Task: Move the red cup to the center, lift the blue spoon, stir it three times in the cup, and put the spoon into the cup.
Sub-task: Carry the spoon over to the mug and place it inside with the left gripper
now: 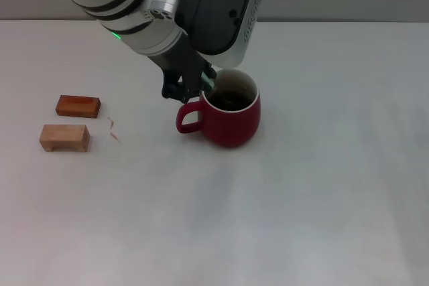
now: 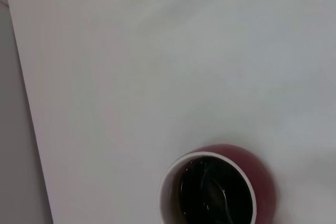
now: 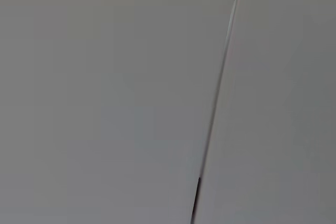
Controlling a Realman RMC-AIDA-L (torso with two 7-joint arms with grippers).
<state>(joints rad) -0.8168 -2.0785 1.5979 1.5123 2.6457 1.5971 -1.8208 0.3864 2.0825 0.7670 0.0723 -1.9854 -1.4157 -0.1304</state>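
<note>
The red cup (image 1: 231, 115) stands upright near the middle of the white table (image 1: 301, 185), its handle pointing toward the robot's left. My left gripper (image 1: 204, 84) hangs right over the cup's rim on the handle side, shut on the blue spoon (image 1: 210, 82). Only a pale bit of the spoon's handle shows at the rim there. In the left wrist view the cup (image 2: 265, 182) is seen from above, and the spoon's grey bowl (image 2: 212, 195) lies inside its dark interior. The right gripper is out of view.
Two small wooden blocks lie at the left of the table: a reddish-brown one (image 1: 78, 106) and a paler one (image 1: 64, 138) just in front of it. A small reddish scrap (image 1: 114, 130) lies beside them. The right wrist view shows only a grey surface.
</note>
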